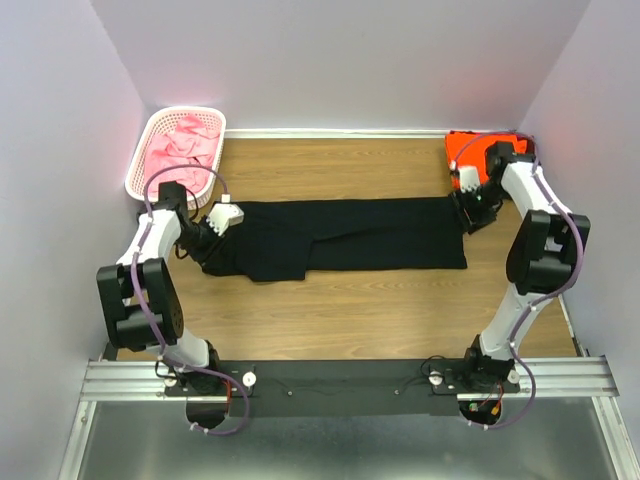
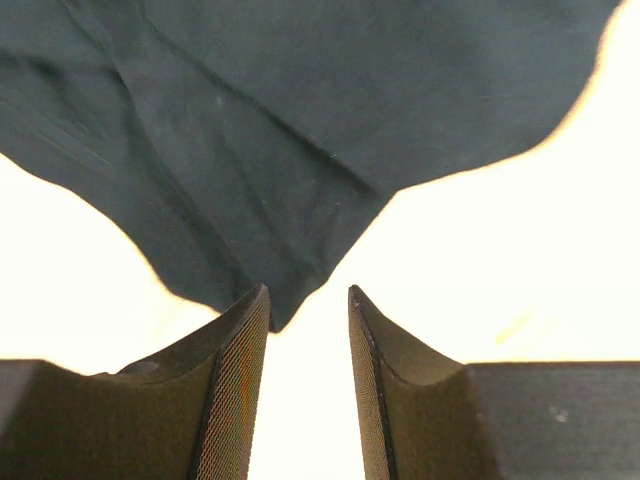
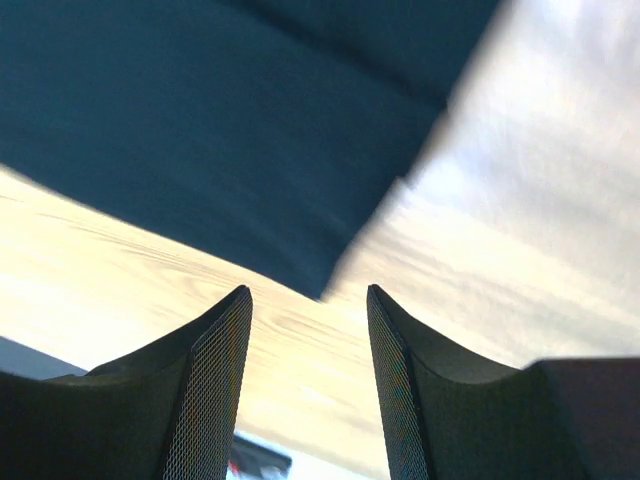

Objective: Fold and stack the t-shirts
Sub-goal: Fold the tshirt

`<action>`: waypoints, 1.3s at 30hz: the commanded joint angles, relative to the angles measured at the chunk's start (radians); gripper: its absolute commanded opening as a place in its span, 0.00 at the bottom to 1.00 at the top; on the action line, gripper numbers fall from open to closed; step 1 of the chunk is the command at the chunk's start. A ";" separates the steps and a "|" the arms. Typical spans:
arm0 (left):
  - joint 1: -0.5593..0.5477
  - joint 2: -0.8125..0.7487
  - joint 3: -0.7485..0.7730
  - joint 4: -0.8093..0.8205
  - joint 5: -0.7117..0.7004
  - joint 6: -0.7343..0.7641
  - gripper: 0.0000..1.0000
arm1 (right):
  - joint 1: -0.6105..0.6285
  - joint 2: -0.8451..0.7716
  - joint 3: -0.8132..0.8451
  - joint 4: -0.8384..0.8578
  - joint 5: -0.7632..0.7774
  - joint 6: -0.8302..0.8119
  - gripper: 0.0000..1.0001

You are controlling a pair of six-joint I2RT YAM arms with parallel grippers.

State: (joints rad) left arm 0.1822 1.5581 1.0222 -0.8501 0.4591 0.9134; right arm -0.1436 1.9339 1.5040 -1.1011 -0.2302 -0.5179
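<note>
Between left gripper [image 2: 308,295] and right gripper [image 3: 308,290] lies the black t-shirt [image 1: 350,235].

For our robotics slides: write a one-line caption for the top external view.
Left arm and right arm flank a black t-shirt laid across the table; pink shirts fill the basket.

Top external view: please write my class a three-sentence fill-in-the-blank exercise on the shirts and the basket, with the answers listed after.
The t-shirt laid out across the middle is ____. The white basket at the far left holds ____ cloth. The folded shirt in the far right corner is ____.
Missing words: black; pink; orange.
</note>
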 commanded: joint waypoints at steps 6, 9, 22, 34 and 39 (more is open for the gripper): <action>-0.006 -0.040 0.004 -0.219 0.196 0.202 0.47 | 0.307 -0.128 -0.002 0.103 -0.420 0.254 0.57; -0.015 -0.017 -0.030 -0.192 0.211 0.205 0.47 | 0.447 -0.110 -0.045 0.232 -0.426 0.341 0.57; -0.027 0.100 -0.005 -0.149 0.296 0.209 0.47 | 0.794 0.074 -0.013 0.524 -0.449 0.544 0.59; -0.041 0.138 0.013 -0.127 0.331 0.214 0.45 | 0.898 0.188 0.045 0.606 -0.466 0.611 0.57; -0.047 0.148 0.012 -0.124 0.343 0.216 0.44 | 0.918 0.220 0.065 0.619 -0.449 0.631 0.55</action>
State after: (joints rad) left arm 0.1452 1.6905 1.0206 -0.9840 0.7456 1.1103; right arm 0.7563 2.1136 1.5345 -0.5224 -0.6689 0.0837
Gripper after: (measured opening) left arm 0.445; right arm 0.557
